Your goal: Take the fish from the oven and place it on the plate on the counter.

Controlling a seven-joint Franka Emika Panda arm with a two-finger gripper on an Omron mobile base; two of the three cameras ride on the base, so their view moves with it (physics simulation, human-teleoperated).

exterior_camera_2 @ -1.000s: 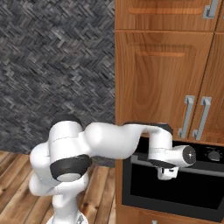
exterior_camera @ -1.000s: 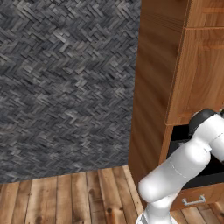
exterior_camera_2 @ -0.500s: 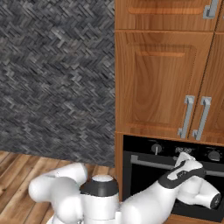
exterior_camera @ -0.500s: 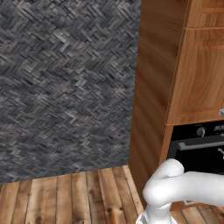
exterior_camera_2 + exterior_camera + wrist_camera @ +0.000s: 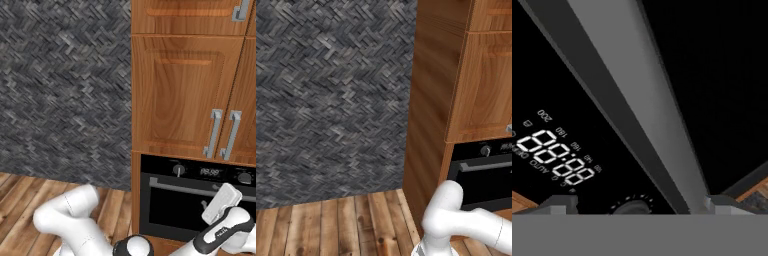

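Oven sits closed under the wooden cabinets, its silver door handle running diagonally from 11 to 5 o'clock in the hand view, display at 8 o'clock. Gripper faces that handle close up, fingers spread wide, holding nothing.

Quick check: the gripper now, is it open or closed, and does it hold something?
Gripper: open, holding nothing; its fingertips stand on either side of the oven door handle, not closed on it.
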